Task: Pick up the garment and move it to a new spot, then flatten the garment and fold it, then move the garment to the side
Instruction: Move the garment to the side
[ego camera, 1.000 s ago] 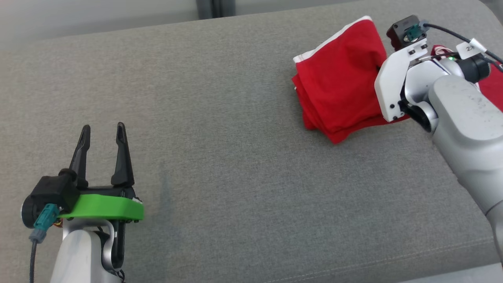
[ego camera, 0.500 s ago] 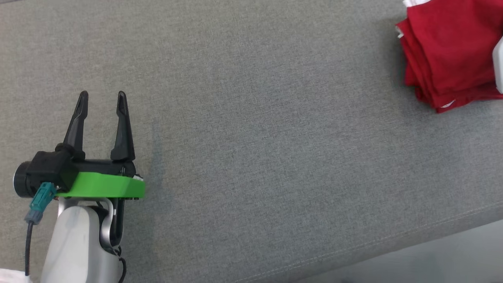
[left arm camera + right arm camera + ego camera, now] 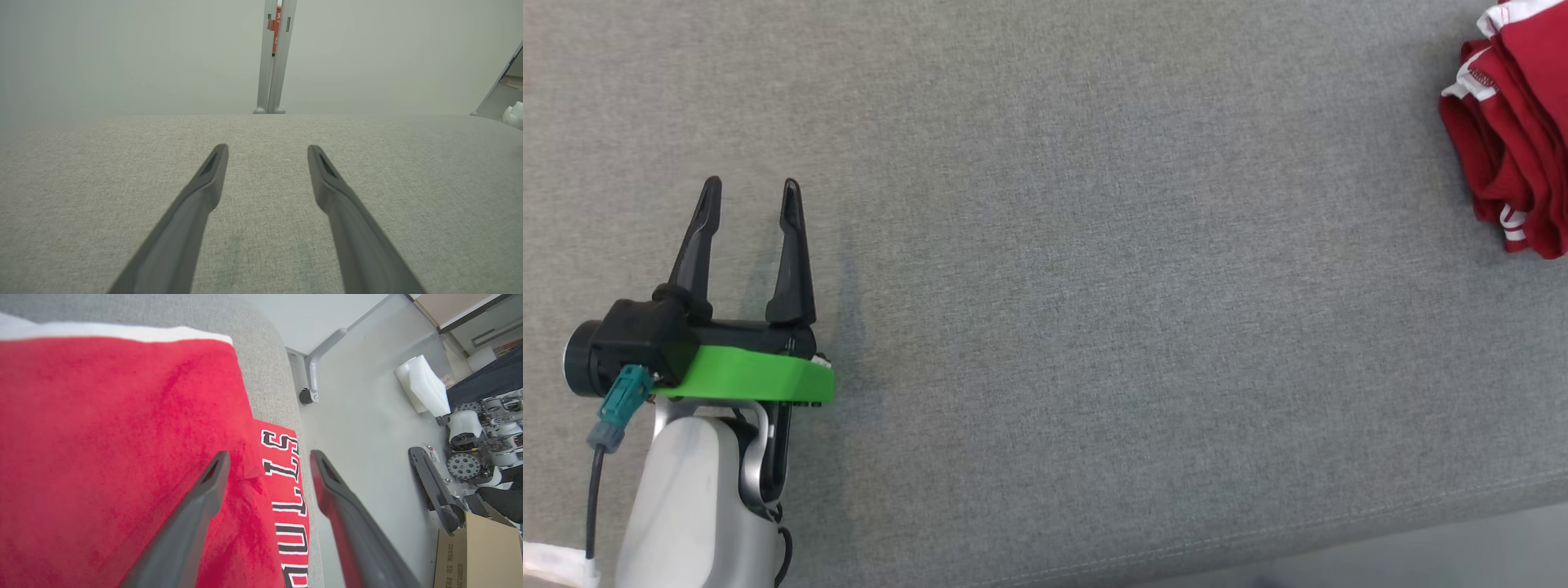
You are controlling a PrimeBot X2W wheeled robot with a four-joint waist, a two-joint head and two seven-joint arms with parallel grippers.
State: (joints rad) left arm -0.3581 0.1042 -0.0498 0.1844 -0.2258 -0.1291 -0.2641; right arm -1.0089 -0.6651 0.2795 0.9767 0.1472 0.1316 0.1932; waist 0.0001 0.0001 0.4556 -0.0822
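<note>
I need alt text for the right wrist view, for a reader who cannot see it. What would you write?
The right gripper, its two dark fingers spread open, hangs over a red garment with a white band and black-and-white lettering. The garment lies at the edge of a grey cushion; a pale floor and a cardboard box lie beyond.

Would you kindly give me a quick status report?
Left tool open, empty. Right tool open over folded red garment. No obstruction seen.

The red garment [image 3: 1527, 122] is soft cloth; the grey cushion [image 3: 1094, 286], coarse matt weave.
</note>
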